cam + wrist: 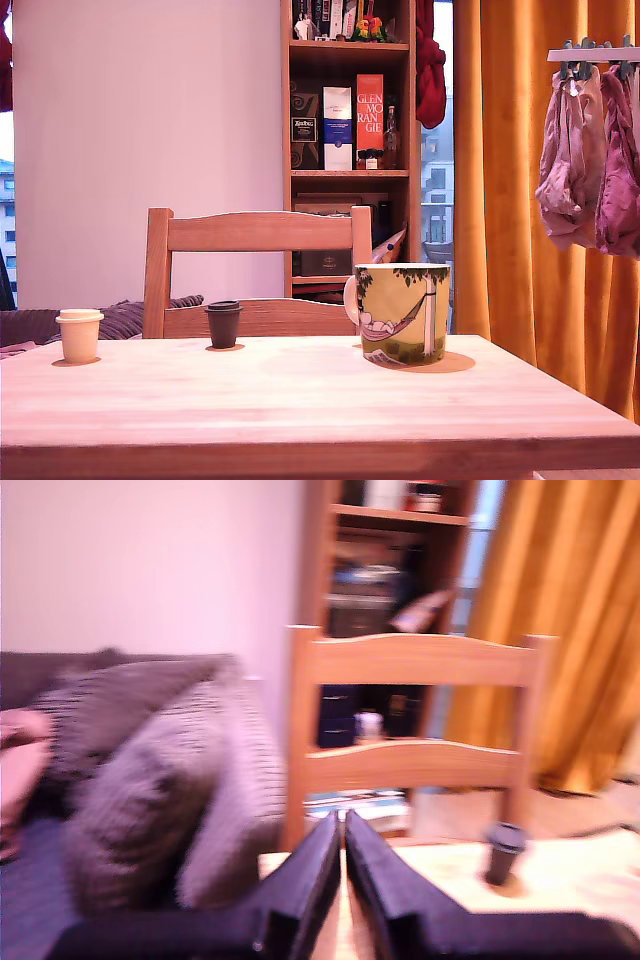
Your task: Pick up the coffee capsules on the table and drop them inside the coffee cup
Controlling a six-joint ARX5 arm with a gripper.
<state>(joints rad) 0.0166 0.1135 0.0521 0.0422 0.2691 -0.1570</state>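
1. My wrist view is smeared all over; the dark capsule (505,851) beside the chair (420,742) is only a soft blob.
2. The gripper (343,828) base is cut off by the frame edge; its fingers seem almost touching.
3. In the exterior view, the chair (258,270) legs are hidden behind the table (300,410).

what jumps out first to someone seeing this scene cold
The printed coffee cup stands out first, large on the wooden table towards the exterior view's right. Two tiny capsules stand upright far from it: the cream capsule near the table's left edge and the dark capsule in front of the chair. In the wrist view the gripper has its jaws nearly together, holding nothing.
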